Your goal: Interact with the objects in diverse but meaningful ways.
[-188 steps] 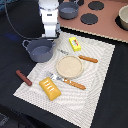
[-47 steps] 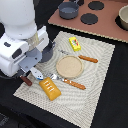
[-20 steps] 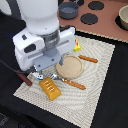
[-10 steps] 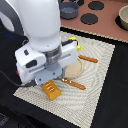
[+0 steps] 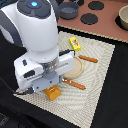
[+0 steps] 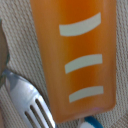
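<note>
1. Robot arm (image 5: 37, 37) is filling the exterior view's left half, its white body hanging low over the mat and covering much of it.
2. Dark table (image 5: 112, 95) is carrying a pale woven mat (image 5: 97, 70), which is lying flat.
3. Round tan disc (image 5: 75, 66) is resting on the mat, partly behind the arm's wrist housing.
4. Orange-yellow ridged bread block (image 6: 77, 55) is lying on the mat directly under the wrist; in the exterior view only its end (image 5: 52, 93) is showing below the housing. Wrist view is showing three pale stripes across it.
5. Yellow flat packet (image 5: 74, 43) is lying near the mat's far edge, well apart from the block.
6. Silver fork (image 6: 27, 102) is lying just beside the block.
7. Jaws: released, not clenched.
</note>
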Robot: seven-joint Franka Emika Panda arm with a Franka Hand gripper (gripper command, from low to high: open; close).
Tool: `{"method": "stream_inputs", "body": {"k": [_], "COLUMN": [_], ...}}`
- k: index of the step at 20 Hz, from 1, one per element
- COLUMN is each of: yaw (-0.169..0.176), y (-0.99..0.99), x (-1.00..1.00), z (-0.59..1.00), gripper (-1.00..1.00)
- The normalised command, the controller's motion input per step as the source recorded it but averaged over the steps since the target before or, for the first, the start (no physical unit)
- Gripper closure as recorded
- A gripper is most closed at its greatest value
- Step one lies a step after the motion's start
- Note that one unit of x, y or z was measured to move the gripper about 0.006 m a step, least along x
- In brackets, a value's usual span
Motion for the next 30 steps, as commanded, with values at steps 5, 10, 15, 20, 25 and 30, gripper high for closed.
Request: {"method": "stream_inputs", "body": {"k": [5,10,15,20,25,30], "yaw": [-0.008,-0.004,0.0,0.0,0.0,-0.008], "y": [-0.41,-0.31,-0.13,-0.01,0.0,0.0], "x": [0.04,0.06,0.13,0.21,0.26,0.24], "z": [-0.12,-0.1,-0.06,-0.01,0.01,0.33], "gripper": [-1.0,1.0,1.0,1.0,1.0,1.0]}}
